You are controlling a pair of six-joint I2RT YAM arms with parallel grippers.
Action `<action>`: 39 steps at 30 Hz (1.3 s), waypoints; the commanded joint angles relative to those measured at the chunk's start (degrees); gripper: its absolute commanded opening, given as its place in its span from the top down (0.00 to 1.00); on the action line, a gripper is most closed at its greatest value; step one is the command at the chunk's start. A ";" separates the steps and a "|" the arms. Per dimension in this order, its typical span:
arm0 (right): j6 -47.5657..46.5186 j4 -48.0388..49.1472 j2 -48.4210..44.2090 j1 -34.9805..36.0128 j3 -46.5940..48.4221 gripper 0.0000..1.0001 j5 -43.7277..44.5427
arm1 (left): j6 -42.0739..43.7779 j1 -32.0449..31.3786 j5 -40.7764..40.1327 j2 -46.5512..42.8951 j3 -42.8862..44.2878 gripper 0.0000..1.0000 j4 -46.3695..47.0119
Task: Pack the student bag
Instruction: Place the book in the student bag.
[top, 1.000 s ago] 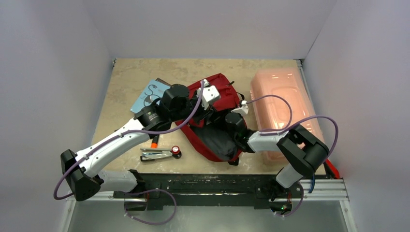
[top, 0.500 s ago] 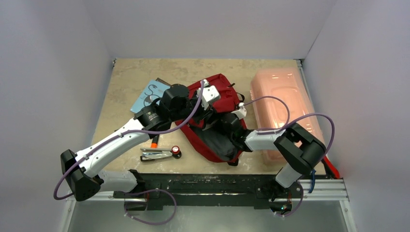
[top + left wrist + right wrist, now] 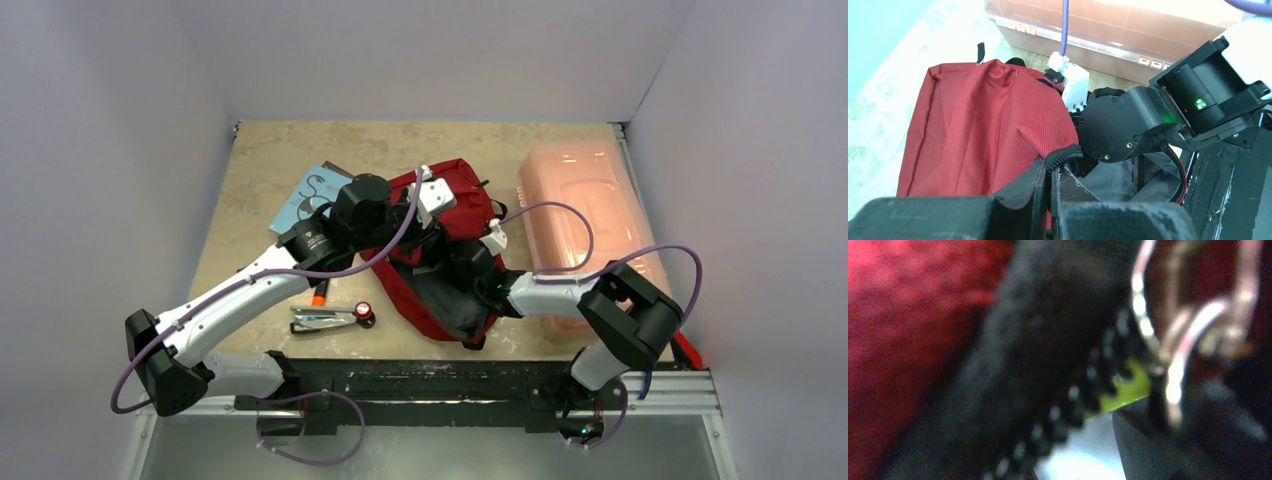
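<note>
While your left gripper (image 3: pixel 1050 172) held the mouth of the bag up, the packing looked only partly done. The bag (image 3: pixel 468 205) lay in the middle of the bench (image 3: pixel 260 160), unzipped, its dark lining showing, with the pink box (image 3: pixel 590 215) just to its right. Outside it, on the left, a blue book (image 3: pixel 308 195) lay partly under your left arm. Nearer the front edge were an orange pen (image 3: pixel 319 297) and a silver metal tool (image 3: pixel 325 318). I would judge that those were yet to go in, with the zip to be closed afterwards. What already lay inside, the views did not show.

Your left gripper had its jaws pressed together on the black zip edge of the opening, pinching it and lifting the red fabric. Your right gripper (image 3: pixel 458 268) reached down into the opening, close against the zip teeth (image 3: pixel 1088 380). Its wrist view was blurred. A metal ring (image 3: pixel 1188 325) and something yellow-green (image 3: pixel 1120 392) showed there, but I could not tell how far its jaws stood apart or whether they held anything.
</note>
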 commanded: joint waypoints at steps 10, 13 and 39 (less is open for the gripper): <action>-0.65 1.00 -5.43 2.40 -4.20 0.33 -0.13 | 2.02 -0.14 1.85 -0.75 1.26 1.00 2.82; -1.84 5.79 -3.74 2.63 -4.32 0.52 -0.95 | 2.03 -0.16 1.94 -0.77 1.05 1.00 3.03; -11.59 -0.02 -1.82 2.75 2.38 0.55 14.88 | 2.75 -0.15 -0.71 0.55 1.43 1.00 2.07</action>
